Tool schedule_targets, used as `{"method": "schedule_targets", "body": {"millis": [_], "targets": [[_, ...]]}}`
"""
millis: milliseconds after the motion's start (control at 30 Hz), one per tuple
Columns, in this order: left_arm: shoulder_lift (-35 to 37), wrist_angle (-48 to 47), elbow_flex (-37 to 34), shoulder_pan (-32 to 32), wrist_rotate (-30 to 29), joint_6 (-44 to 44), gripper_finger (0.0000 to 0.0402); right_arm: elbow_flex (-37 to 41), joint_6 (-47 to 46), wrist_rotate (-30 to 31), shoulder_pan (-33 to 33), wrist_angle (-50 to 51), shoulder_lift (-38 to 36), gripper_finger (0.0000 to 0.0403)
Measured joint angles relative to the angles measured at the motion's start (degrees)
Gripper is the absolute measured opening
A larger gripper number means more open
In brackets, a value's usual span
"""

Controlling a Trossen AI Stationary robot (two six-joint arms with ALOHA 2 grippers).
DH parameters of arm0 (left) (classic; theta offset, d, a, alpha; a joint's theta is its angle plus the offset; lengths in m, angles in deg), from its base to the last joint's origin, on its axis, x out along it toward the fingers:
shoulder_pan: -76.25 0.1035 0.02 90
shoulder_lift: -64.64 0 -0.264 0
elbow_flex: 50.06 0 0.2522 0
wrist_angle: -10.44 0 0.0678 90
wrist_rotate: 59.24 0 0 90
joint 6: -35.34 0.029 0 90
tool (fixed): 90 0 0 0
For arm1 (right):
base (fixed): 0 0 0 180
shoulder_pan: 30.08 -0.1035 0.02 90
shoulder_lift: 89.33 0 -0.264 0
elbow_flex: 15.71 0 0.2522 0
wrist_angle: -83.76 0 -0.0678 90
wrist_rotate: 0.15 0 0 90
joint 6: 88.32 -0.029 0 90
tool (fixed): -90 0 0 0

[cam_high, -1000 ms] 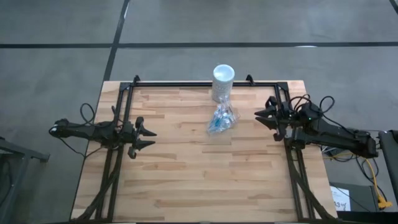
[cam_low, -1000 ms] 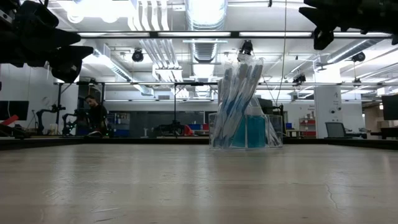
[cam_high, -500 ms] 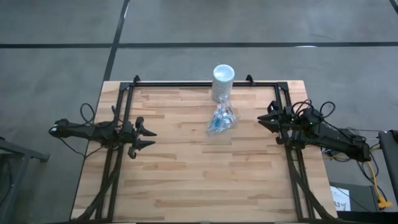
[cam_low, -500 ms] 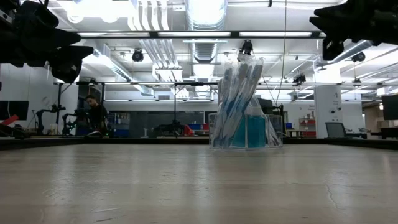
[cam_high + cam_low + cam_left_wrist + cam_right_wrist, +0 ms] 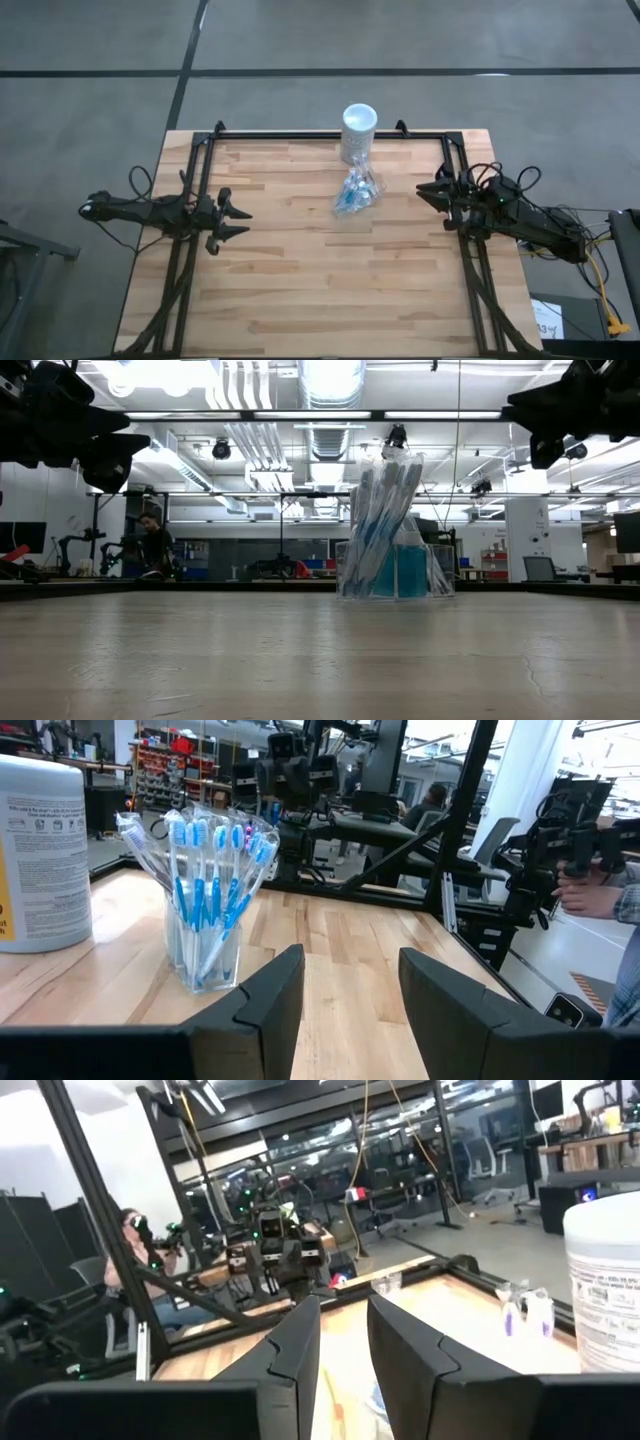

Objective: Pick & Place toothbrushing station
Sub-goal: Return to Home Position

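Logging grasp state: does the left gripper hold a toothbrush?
No, the left gripper is open and empty; the blue-and-white toothbrushes stand in the clear plastic cup.

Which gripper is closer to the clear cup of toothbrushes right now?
Right. The right gripper hangs over the right side of the table, about level with the clear cup. The left gripper is farther off, over the left side.

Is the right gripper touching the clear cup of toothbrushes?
Apart. The high view shows bare table between the right gripper and the clear cup.
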Motion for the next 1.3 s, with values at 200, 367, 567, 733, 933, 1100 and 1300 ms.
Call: {"method": "schedule_targets", "body": {"millis": [200, 367, 567, 733, 933, 1100, 1300], "targets": [[0.0, 0.0, 0.0, 0.0, 0.0, 0.0, 0.017, 0.8, -0.2, 0.0, 0.0, 1.6, 0.0, 0.0074], [0.0, 0.0, 0.0, 0.0, 0.0, 0.0, 0.017, 3.4, -2.1, 0.1, 0.0, 0.7, 0.0, 0.007], [0.0, 0.0, 0.0, 0.0, 0.0, 0.0, 0.0169, 8.8, -3.3, 0.1, 0.0, -6.4, 0.1, 0.0074], [0.0, 0.0, 0.0, 0.0, 0.0, 0.0, 0.017, 8.8, -2.9, 0.5, 0.0, -6.3, 0.3, 0.008], [0.0, 0.0, 0.0, 0.0, 0.0, 0.0, 0.017, 8.8, -2.8, 0.5, 0.0, -3.8, 0.6, 0.0079], [0.0, 0.0, 0.0, 0.0, 0.0, 0.0, 0.017, 8.8, -2.8, 0.5, 0.0, -3.8, 0.5, 0.0071], [0.0, 0.0, 0.0, 0.0, 0.0, 0.0, 0.017, 8.8, -3.1, 0.5, 0.0, -3.5, 0.5, 0.007]]}}
